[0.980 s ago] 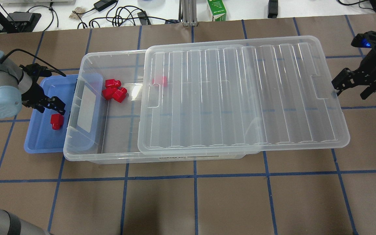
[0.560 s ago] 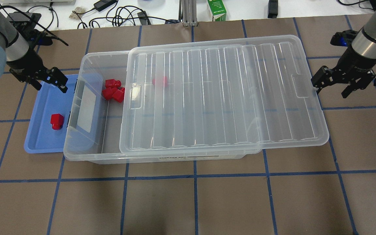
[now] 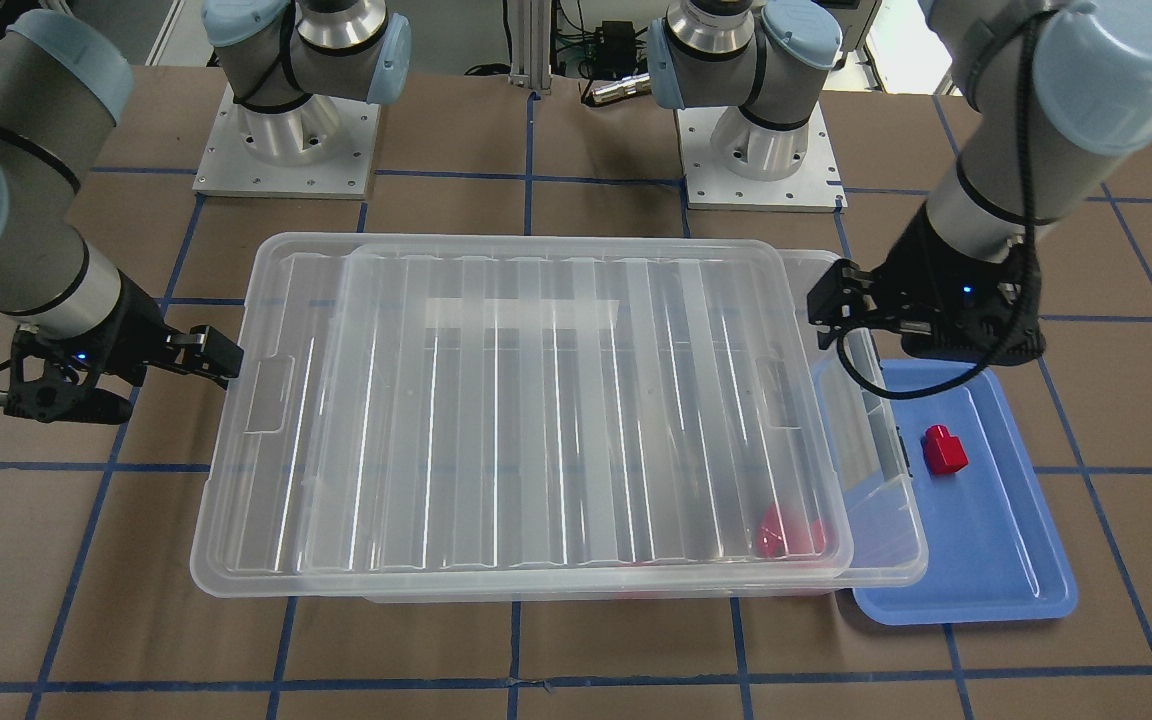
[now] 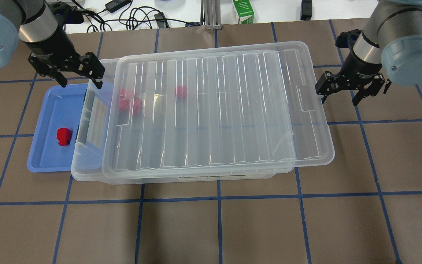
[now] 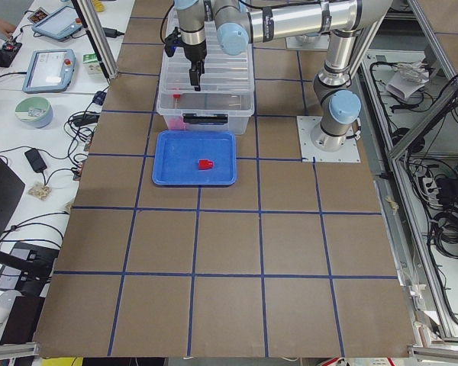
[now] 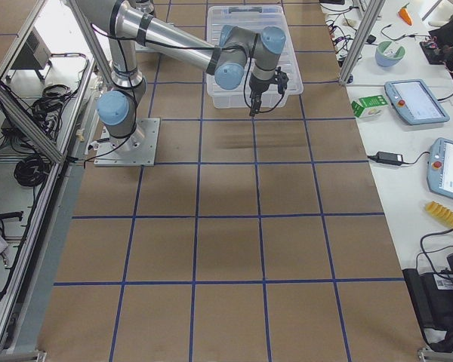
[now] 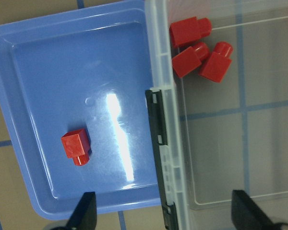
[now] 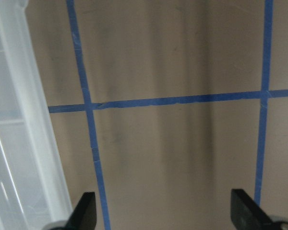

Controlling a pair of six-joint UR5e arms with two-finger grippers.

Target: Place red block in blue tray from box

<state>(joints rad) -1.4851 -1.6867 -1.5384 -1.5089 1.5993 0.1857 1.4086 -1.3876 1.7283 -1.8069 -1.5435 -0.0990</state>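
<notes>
One red block [image 4: 64,136] lies alone in the blue tray [image 4: 48,156], also in the left wrist view [image 7: 76,146]. The tray sits against the left end of the clear box [image 4: 86,172]. The ribbed lid [image 4: 214,110] covers most of the box, leaving a strip at the left end uncovered. A group of red blocks [image 4: 128,101] and a single one [image 4: 181,91] show through the lid. My left gripper [image 4: 81,79] is open and empty above the box's far left corner. My right gripper [image 4: 343,93] is open and empty beside the lid's right edge.
A green carton [image 4: 243,11] and cables [image 4: 134,18] lie beyond the table's far edge. The two arm bases [image 3: 286,140] stand on the robot's side. The brown table [image 4: 218,227] is marked with blue tape lines.
The lid has slid left over the box, now covering the grouped blocks. My right gripper followed it leftward. My left gripper moved from over the tray to the box's far left corner.
</notes>
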